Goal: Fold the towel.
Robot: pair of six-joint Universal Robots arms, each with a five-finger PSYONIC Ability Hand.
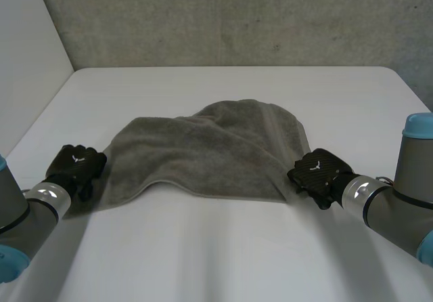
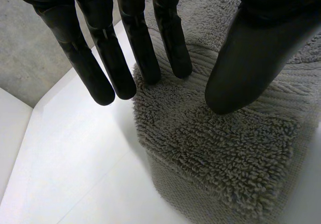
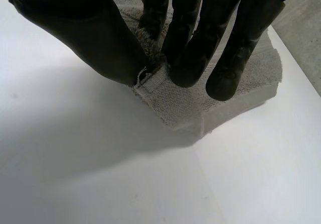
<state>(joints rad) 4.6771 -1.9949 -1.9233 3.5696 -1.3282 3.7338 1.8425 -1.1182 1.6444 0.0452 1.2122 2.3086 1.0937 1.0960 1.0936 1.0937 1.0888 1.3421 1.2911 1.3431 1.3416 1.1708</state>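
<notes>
The grey towel [image 1: 210,149] lies rumpled on the white table [image 1: 223,248], its far part bunched up. My left hand [image 1: 76,166] is at the towel's near left corner. In the left wrist view its fingers [image 2: 125,48] reach down straight, two fingertips touch the towel [image 2: 220,153] at its edge, and the thumb [image 2: 251,58] presses on the pile a gap away. My right hand [image 1: 316,171] is at the near right corner. In the right wrist view its thumb [image 3: 100,38] and fingers [image 3: 195,48] pinch the hemmed corner of the towel [image 3: 175,103], lifting it slightly off the table.
A grey concrete wall [image 1: 237,17] stands behind the table's far edge. A white side panel [image 1: 27,65] closes off the left. Bare table lies in front of the towel between my two arms.
</notes>
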